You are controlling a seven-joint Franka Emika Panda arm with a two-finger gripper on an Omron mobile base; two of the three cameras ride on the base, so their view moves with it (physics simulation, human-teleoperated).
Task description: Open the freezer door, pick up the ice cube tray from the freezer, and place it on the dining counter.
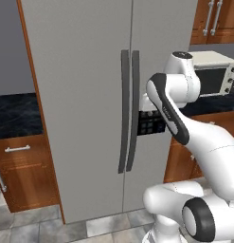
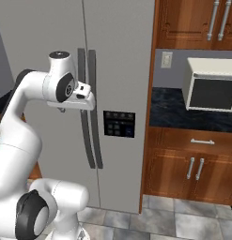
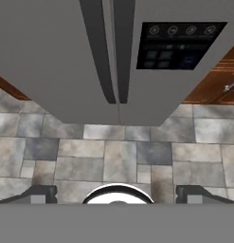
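Note:
The freezer (image 1: pixel 85 95) is a tall light-grey appliance with two full-height doors, both shut. Two slim dark handles (image 1: pixel 124 111) run side by side along the middle seam, and I cannot tell which panel is the freezer door. My hand (image 2: pixel 80 98) hangs in front of the handles (image 2: pixel 89 108) at about mid height, apart from them and pointing downward. In the hand view my gripper (image 3: pixel 117 194) is open, its fingertips (image 3: pixel 42 193) far apart with nothing between them, over the tiled floor below the handles' lower ends (image 3: pixel 113 90). The ice cube tray is hidden. The dining counter is out of view.
A dark control panel (image 2: pixel 119 123) sits on the right door. To the right, a white microwave (image 2: pixel 211 84) stands on a black counter above wooden cabinets (image 2: pixel 192 168). Another black counter (image 1: pixel 16 114) with wooden cabinets lies left of the appliance. Grey floor tiles (image 3: pixel 113 156) lie in front.

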